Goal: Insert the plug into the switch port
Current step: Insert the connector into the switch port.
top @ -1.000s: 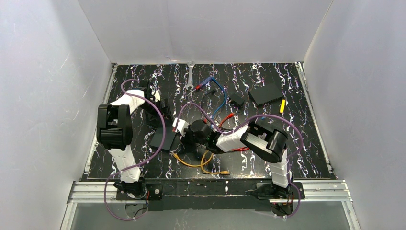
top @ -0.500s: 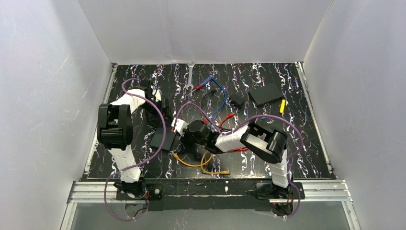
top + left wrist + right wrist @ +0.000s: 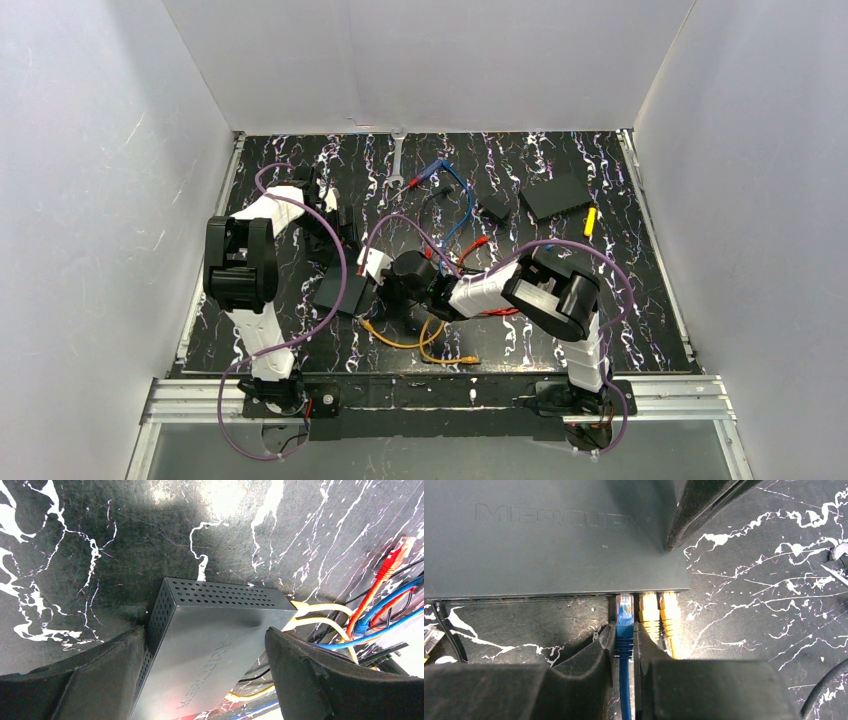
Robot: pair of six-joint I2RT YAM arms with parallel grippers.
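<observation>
Nearest, on the port side of the switch, the right gripper had its fingers almost together, pinching the blue cable just behind the plug. The plug's clear tip sat at the mouth of a port on the switch's front edge, just beside two yellow plugs already seated in the neighbouring ports. How deep the tip had gone could not be told.

The step in hand looked like the insertion itself, with alignment apparently done. The next move would call for a short, straight push along the cable's line into the switch until the plug seats, with no sideways drift toward the yellow plugs.

The switch lay flat on the table, its lettered top face up.

On the far side of the switch from the ports, the left gripper straddled it from above. Its fingers were spread wide, open above the switch, not clamping it. A hold would need to resist the push so the switch does not slide away.

On the port side of the switch, a red cable lay loose on the table.
</observation>
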